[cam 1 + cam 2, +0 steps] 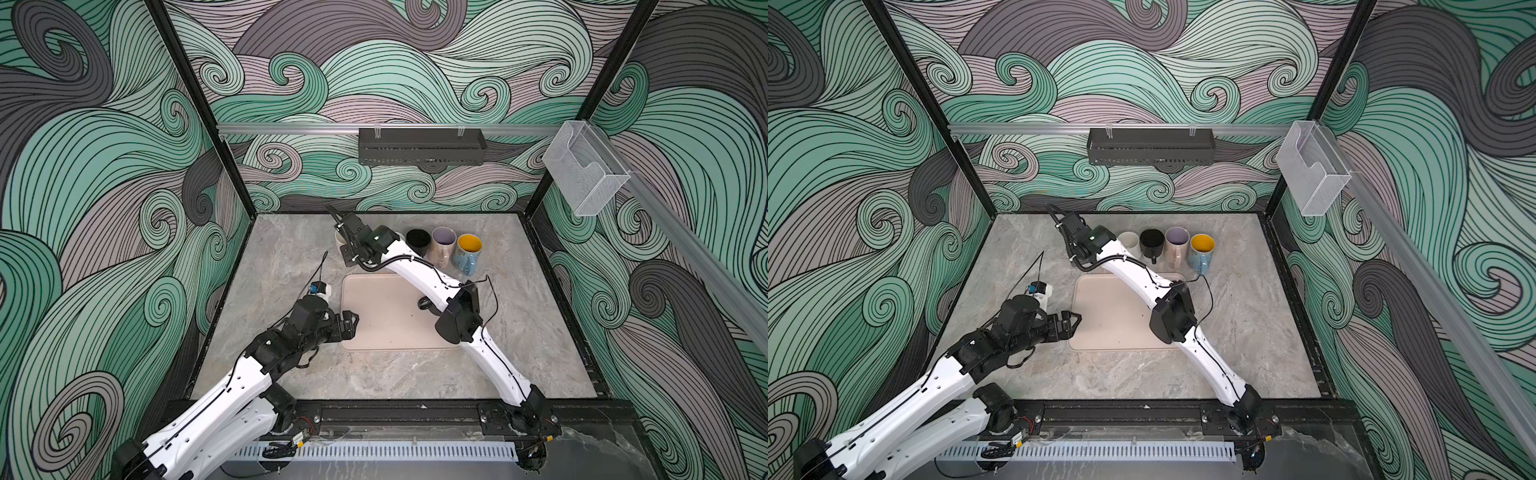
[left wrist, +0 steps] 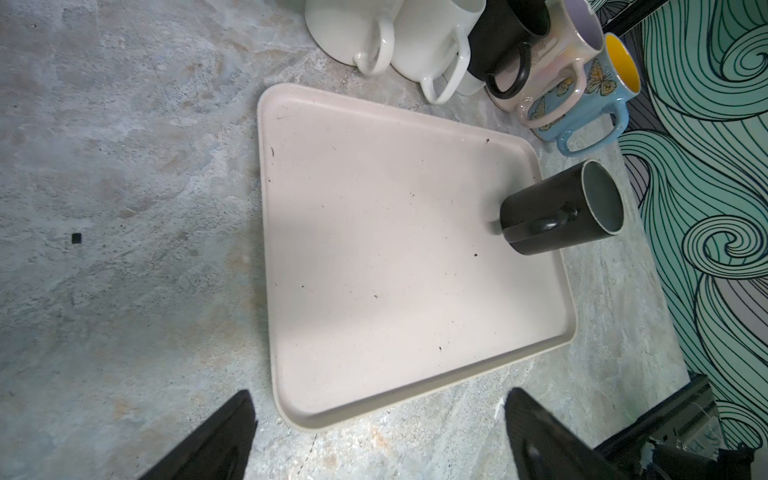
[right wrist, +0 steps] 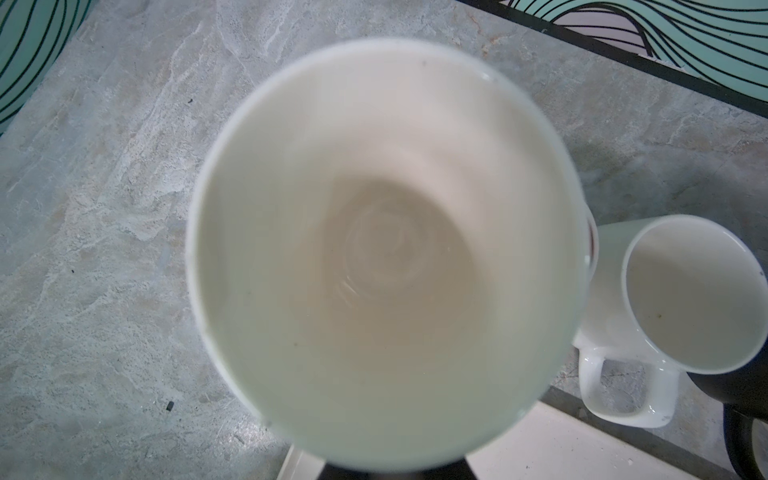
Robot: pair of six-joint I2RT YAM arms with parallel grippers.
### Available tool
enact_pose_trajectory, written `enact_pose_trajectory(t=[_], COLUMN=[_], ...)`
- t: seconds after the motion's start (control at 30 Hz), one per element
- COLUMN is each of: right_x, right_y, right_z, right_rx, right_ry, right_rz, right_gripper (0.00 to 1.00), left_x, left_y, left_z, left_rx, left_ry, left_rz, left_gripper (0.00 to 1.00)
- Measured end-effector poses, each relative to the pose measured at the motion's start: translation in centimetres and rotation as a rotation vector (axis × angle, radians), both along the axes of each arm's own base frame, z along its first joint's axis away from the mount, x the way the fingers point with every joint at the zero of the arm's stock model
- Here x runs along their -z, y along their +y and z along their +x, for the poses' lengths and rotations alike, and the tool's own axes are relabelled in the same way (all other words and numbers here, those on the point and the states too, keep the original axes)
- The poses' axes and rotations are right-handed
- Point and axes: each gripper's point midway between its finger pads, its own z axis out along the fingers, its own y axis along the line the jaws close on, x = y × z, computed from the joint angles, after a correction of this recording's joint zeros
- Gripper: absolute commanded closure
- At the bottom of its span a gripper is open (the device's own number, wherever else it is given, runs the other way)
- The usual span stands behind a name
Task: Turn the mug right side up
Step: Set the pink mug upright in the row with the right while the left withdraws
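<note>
- The right gripper has its jaws pressed together. In the right wrist view only dark finger stubs show, running in under the near rim of the white mug.
- That rim hides the fingertips. The pincer reads as clamped on the mug's outer side, but I cannot tell whether on the wall or the handle.
- The white mug is mouth up. Its pale inside and round bottom face the wrist camera, blurred and filling most of that view.
- It is at the left end of the mug row, beyond the far edge of the tray and near the back of the table.
- Whether its base rests on the table or hangs just above it cannot be told.
- Just beside it stands a second white mug, upright, with its handle toward the tray.
- Further right along the row are a black mug, a pearly pink mug and a blue mug with a yellow inside, all mouth up.
- The left gripper has its jaws spread wide and empty. It hovers at the tray's near-left corner.
- A dark mug is on the tray's right-hand side, well apart from both grippers.
- It looks to stand upside down, base up and mouth on the tray.
- In both top views the right arm covers nearly all of it.
</note>
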Motion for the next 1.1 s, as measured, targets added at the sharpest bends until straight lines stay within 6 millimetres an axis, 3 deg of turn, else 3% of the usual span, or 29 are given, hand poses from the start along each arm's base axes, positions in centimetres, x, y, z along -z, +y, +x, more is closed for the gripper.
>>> enact_pose_trajectory(t=[0.4,0.7,1.1], right_x=[5.2,5.4,7.3], right_y=[0.7,0.7,1.0], right_z=[0.8,1.5,2.0], right_rx=[0.003,0.012,0.013], right_ry=[0.031,0.019,0.030], right_rz=[-0.041,-0.026,-0.030], right_gripper=[1.00,1.00,1.00], left_x=[0.8,1.3,1.5], left_y=[-0.3,0.1,0.6], left_z=[-0.1,0.2,0.5], left_rx=[0.004,-0.014,-0.035], left_ry=[0.008,-0.001,-0.008], left_rz=[-0.017,0.001,0.031], left_gripper=[0.05,0.04,0.04])
